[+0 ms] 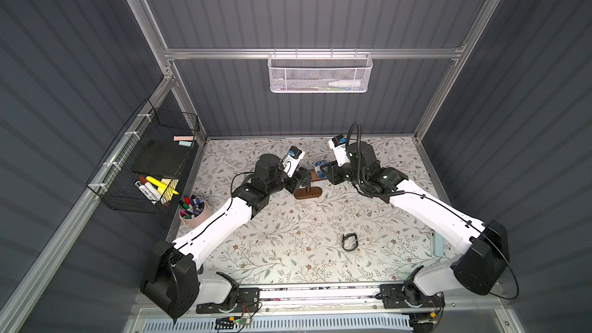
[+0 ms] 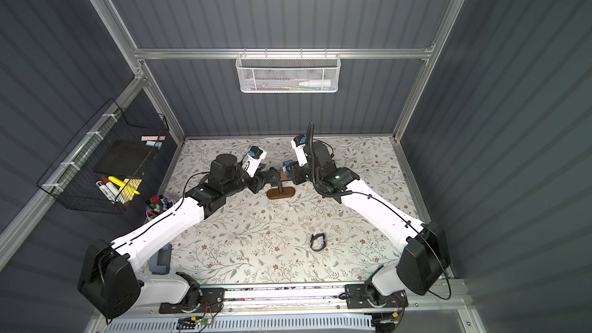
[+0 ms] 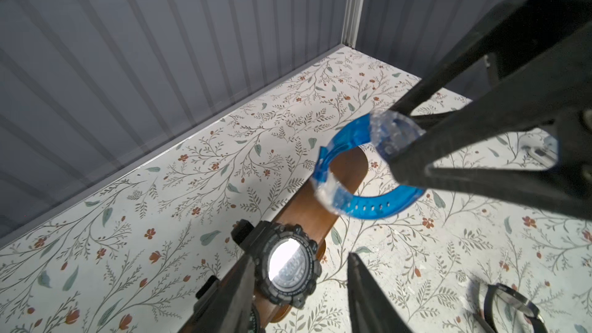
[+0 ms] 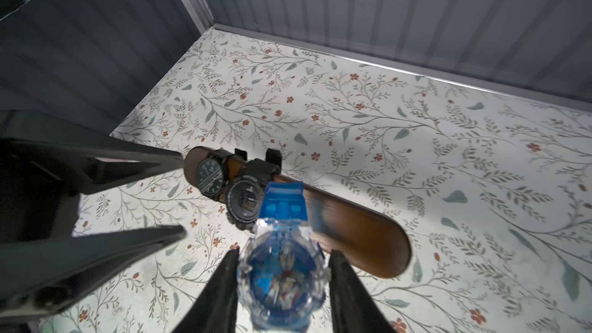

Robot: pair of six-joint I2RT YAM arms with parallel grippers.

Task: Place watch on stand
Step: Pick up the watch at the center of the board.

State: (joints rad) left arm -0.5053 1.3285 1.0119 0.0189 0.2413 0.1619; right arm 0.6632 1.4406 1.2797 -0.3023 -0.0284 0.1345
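Watch (image 4: 282,280), blue and see-through, is clamped at its case between the jaws of the right gripper (image 4: 284,253). Its closed strap is not yet threaded round the bar of the stand (image 4: 358,235), between the bar's free end and a black digital watch (image 4: 243,201). A black dial watch (image 4: 209,172) is seated beyond that, near the far end. The blue case is held tilted and is not yet laid flat on the bar.

The left gripper (image 3: 299,256) is seen with its jaws apart astride the digital watch, and nothing is gripped by it.

The seating step is judged to be in hand. The strap is best threaded over the bar's free end first, then the case turned level and lowered onto the bar's top, just beside the digital watch, without that watch being nudged. Release is best kept until the case is borne by the wood. Sideways push is to be avoided, since the bar is carried on a thin post and could be tipped. The left claw is best drawn clear of the bar.

A fourth watch (image 1: 349,241) is left on the table (image 1: 288,261), well apart from the stand.

A white mesh basket (image 1: 288,78) is hung on the rear rail; a white bottle (image 1: 344,84) is laid in it. A black wire basket (image 1: 134,203) is fixed to the side wall; markers (image 1: 145,189), a yellow highlighter (image 1: 161,185) and a dark block (image 1: 160,158) are kept in it. A pink cup (image 1: 198,219) is filled with pens (image 1: 192,206).
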